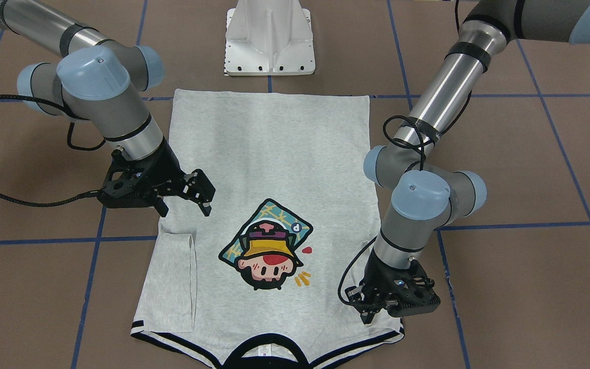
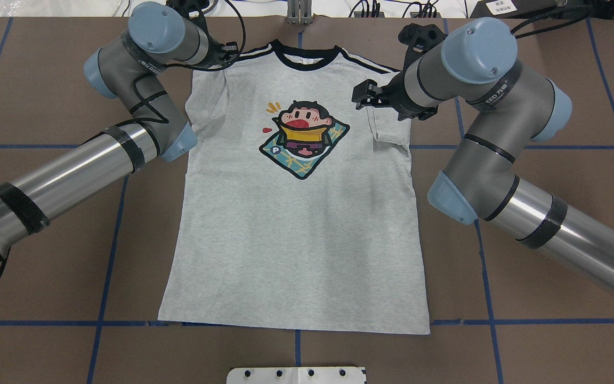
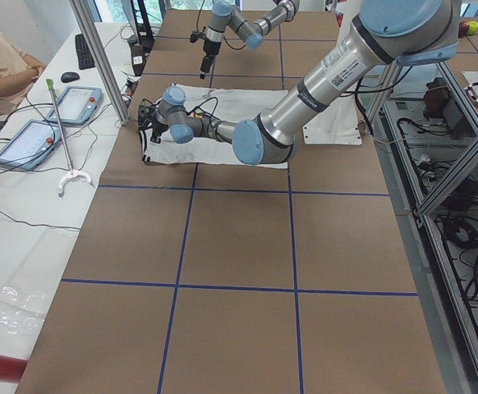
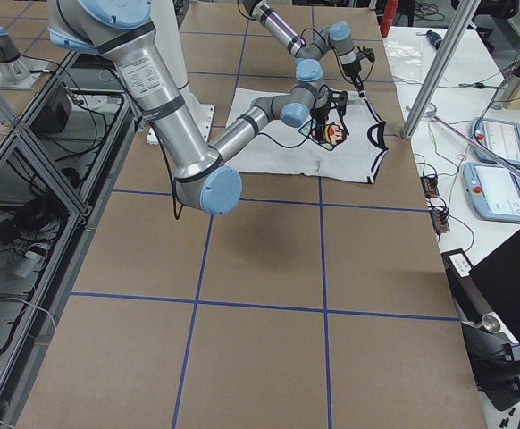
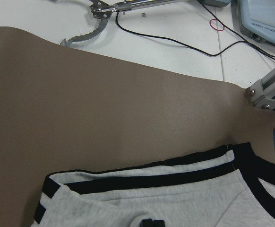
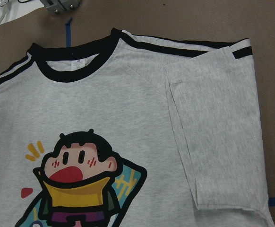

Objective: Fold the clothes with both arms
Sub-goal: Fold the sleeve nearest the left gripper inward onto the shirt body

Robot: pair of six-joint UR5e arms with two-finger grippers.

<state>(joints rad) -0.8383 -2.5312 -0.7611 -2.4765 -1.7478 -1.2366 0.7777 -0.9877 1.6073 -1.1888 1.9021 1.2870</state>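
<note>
Right pincer (image 1: 185, 210): fingers spread wide with nothing between them. It hangs well above the chest of the T-shirt (image 2: 296, 224), beside the tucked right sleeve (image 6: 218, 142).
Left pincer (image 1: 365, 310): low at the left shoulder by the striped seam. It is closed, and it has cloth in it.
T-shirt: flat on the desk (image 2: 525, 346), print up, hem toward my base and collar away from it.
Right sleeve: folded in over the body, its edge straight and lying flat.
Left sleeve (image 2: 207, 101): looks turned in as well, with more wrinkling near the armpit.
Step in hand: as I read it, I am finishing the left sleeve tuck — the body fold is not yet begun.
Doing it well: lay the left sleeve down so that it mirrors the right one, and let go only once the cloth rests flat. Lift straight up so nothing drags. Then take both shoulders level and at the same moment.
Risk: a snagged stripe seam would pull the collar askew — I judge a slow release safest.
</note>
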